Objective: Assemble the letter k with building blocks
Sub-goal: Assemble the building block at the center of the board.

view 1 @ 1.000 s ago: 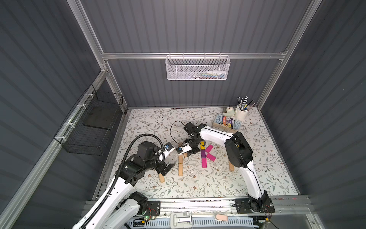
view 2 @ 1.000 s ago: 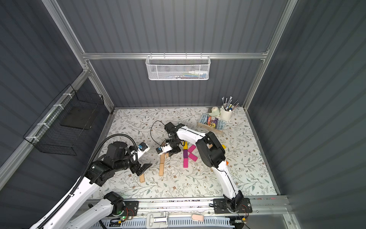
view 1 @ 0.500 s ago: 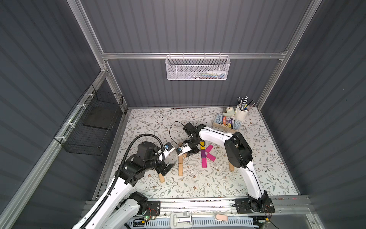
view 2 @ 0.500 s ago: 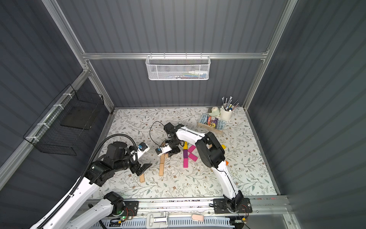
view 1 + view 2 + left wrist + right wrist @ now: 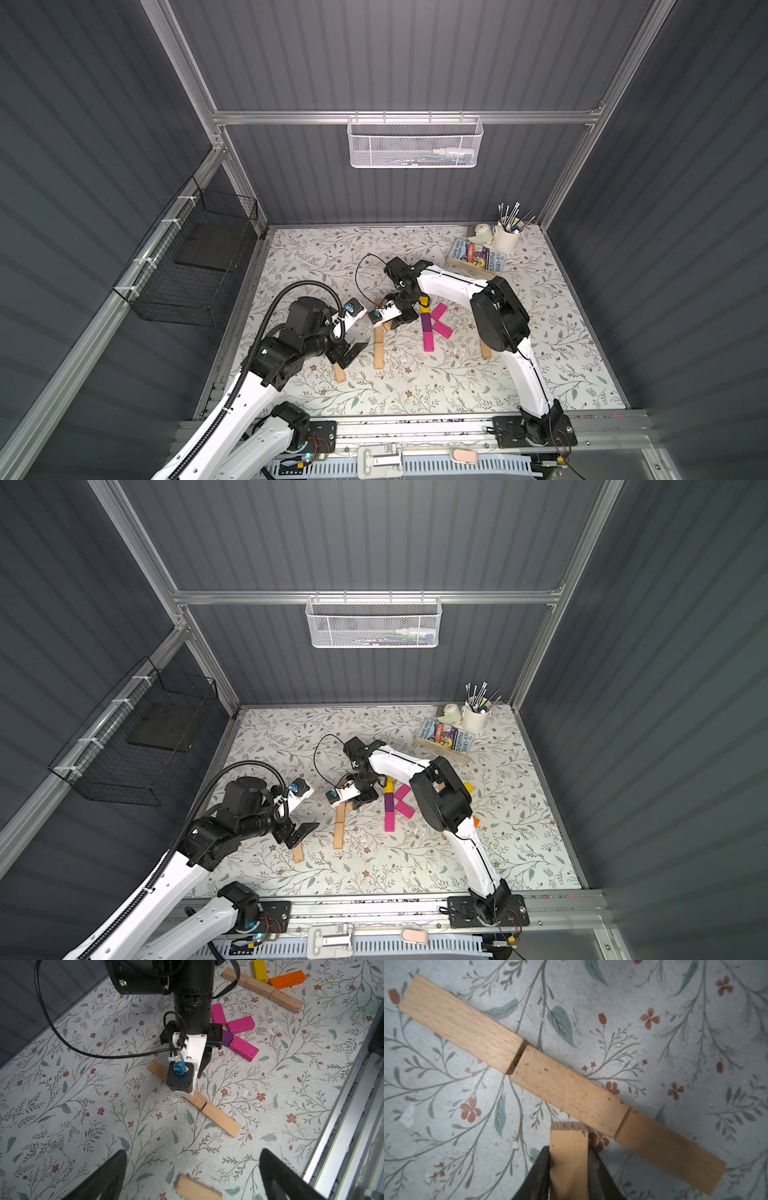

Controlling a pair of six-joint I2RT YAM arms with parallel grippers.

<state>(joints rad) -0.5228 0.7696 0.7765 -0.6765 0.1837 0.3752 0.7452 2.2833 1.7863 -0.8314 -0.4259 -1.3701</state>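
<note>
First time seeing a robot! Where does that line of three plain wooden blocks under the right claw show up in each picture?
Top view: line of three tan blocks, mid-table, left of the magenta blocks.
Top view: the line, same place.
Left wrist: the line, picture's centre, diagonal.
Right wrist: the line, diagonal across the whole picture.
Shared landmark: the right gripper, shut on a held tan block next to the line.

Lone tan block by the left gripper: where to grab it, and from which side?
Mid-length of the tan block, jaws across its two long side faces, straight down from above. It lies flat on the floral mat with both long sides free. The open left gripper hangs over it, though the wrist probably needs turning to square up.
</note>
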